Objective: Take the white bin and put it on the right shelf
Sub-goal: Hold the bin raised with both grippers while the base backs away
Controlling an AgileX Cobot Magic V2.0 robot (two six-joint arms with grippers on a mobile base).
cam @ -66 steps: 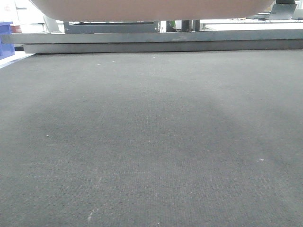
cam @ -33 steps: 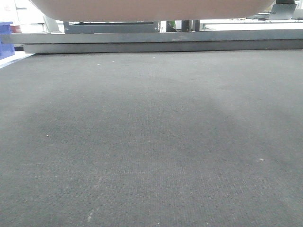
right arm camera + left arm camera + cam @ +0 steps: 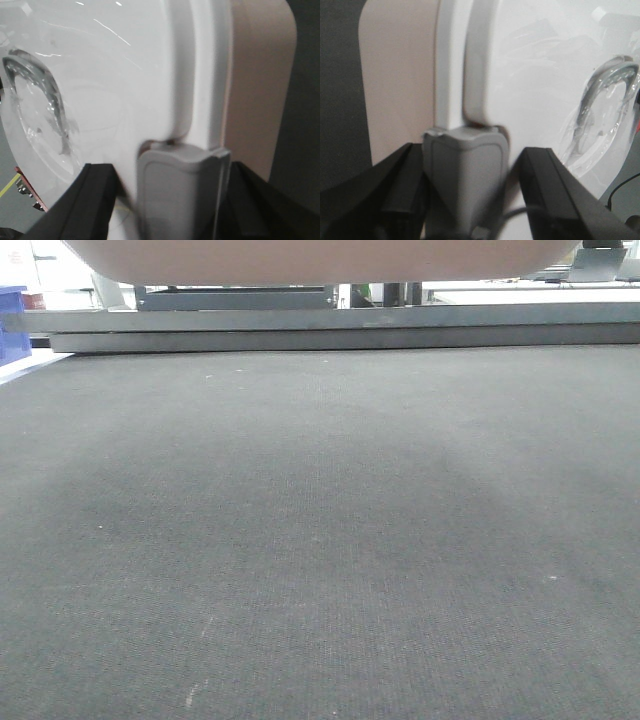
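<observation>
The white bin (image 3: 320, 260) hangs above the dark table top (image 3: 320, 540), its pinkish underside filling the top edge of the front view. The left gripper (image 3: 465, 200) is clamped on a grey latch (image 3: 465, 175) at the lid's edge. The right gripper (image 3: 170, 200) grips the opposite latch (image 3: 182, 190). A blue bin (image 3: 12, 325) sits far left.

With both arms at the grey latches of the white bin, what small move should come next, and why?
Probably keep the white bin level and carry it on toward the right shelf. Its underside hangs above the dark table top, and the shelf lip lies just beyond. Each gripper's fingers flank a grey latch, so tilting might loosen the hold.
</observation>
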